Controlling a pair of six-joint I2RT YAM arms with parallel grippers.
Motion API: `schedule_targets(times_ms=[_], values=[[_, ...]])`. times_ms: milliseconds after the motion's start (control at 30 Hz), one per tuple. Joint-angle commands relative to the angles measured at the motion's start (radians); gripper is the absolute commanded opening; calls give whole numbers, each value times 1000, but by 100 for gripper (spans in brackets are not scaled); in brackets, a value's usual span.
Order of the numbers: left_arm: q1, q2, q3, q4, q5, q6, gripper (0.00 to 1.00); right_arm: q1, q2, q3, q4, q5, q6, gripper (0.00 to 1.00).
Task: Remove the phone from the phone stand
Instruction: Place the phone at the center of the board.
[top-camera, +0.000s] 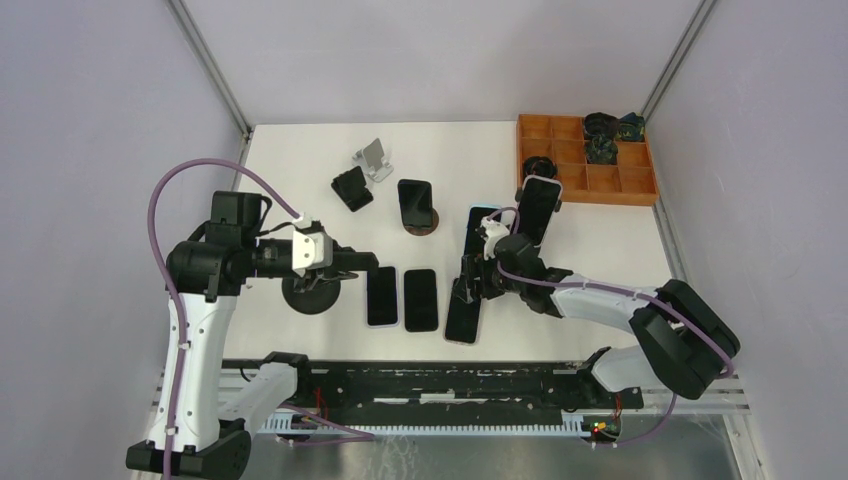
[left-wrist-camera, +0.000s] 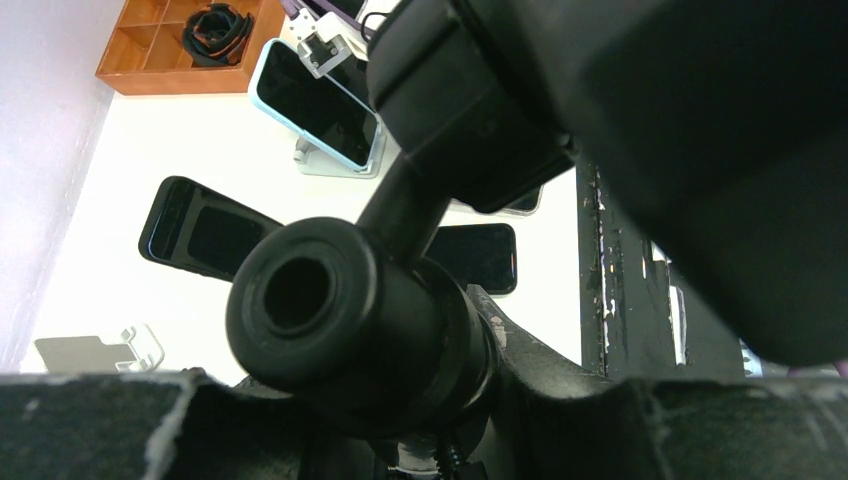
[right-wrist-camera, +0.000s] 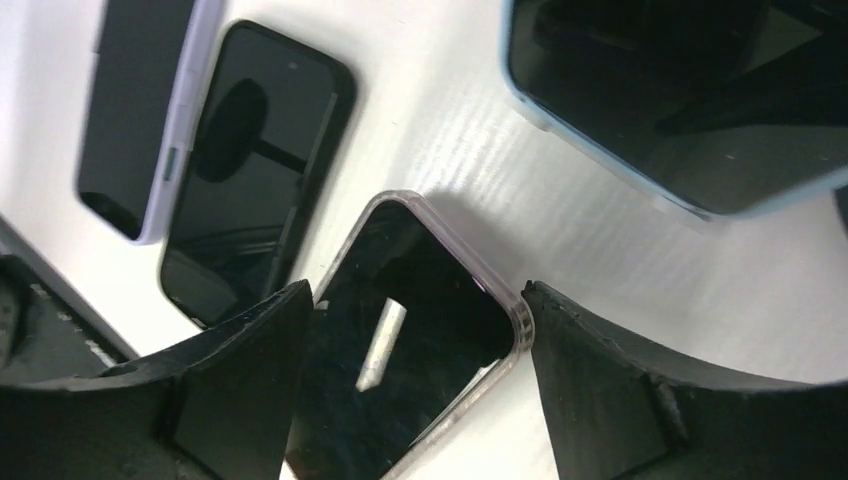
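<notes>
A phone in a clear case (top-camera: 462, 312) lies tilted near the table's front, right of centre. My right gripper (top-camera: 478, 274) is open around its far end. In the right wrist view the phone (right-wrist-camera: 400, 380) sits between the two fingers (right-wrist-camera: 240, 360), its edges touching both. My left gripper (top-camera: 352, 262) is shut on the neck of a black round-based phone stand (top-camera: 310, 296). In the left wrist view the stand's ball joint (left-wrist-camera: 300, 300) fills the jaws and hides most of the gripper (left-wrist-camera: 400, 400). No phone is on this stand.
Two phones (top-camera: 382, 296) (top-camera: 420, 299) lie flat between the grippers. A blue-cased phone (top-camera: 480, 225) and another phone (top-camera: 538, 205) lean on stands behind the right gripper. A phone on a round stand (top-camera: 415, 203), a black stand (top-camera: 352, 188), a silver stand (top-camera: 373, 160) and a wooden tray (top-camera: 600, 185) stand further back.
</notes>
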Motion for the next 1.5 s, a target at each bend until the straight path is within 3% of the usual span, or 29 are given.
schedule_targets(times_ms=[0,33,67,200,367,467,733,833,1200,1467], values=[[0,-14,44,53,57,4,2,10,-39,25,-47,110,-35,90],[0,-14,46,53,58,3,2,10,-44,22,-41,106,-40,97],[0,-12,49,53,59,3,2,10,-48,20,-33,96,-47,98],[0,-12,54,53,58,-3,2,11,-65,30,-35,76,-67,98],[0,-20,57,53,50,-8,2,11,-133,75,-193,154,-105,98],[0,-20,63,53,51,-7,2,12,-205,28,-234,126,-44,98],[0,-5,63,70,64,-19,2,17,-267,-235,48,-119,125,92],[0,-3,67,70,65,-20,2,39,-239,-259,100,-128,143,91],[0,0,80,93,64,-49,2,94,-95,-184,199,-113,196,79],[0,18,75,94,104,-55,2,93,-311,16,-31,-22,80,88]])
